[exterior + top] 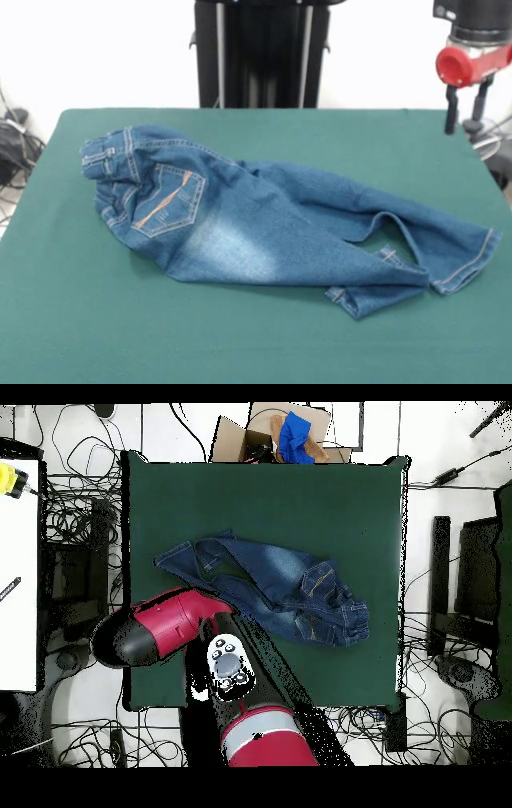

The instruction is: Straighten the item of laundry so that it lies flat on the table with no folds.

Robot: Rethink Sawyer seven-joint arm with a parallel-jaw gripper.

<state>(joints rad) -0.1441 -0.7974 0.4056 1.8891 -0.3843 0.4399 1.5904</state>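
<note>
The jaws of the gripper [466,108] hang above the desk's far right corner, two dark prongs apart with nothing between them, well away from the cloth. A small pair of blue denim jeans [264,220] lies crumpled across the middle of the dark green desk [240,344], waistband bunched at left, orange-stitched back pocket [170,202] up. The legs overlap and fold toward the right.
</note>
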